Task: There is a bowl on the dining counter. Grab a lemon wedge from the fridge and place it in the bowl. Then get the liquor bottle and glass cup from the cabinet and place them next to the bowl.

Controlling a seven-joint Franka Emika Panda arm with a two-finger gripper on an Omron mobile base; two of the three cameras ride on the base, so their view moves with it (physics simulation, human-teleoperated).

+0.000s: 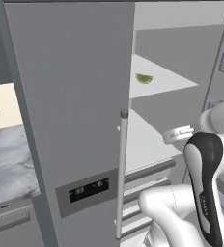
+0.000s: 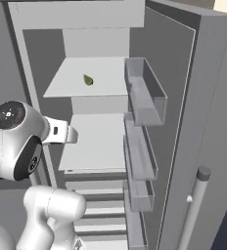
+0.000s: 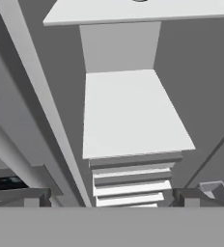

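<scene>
With the fridge open and the lemon wedge near the middle of its upper shelf, the spread, empty pincer should rise above the upper shelf before closing gently.

fridge looks like matt grey brushed metal with a smooth pale handle, flat white plastic-looking shelves inside, clear glassy door bins, and the lemon wedge has a dull yellow-green rind
</scene>
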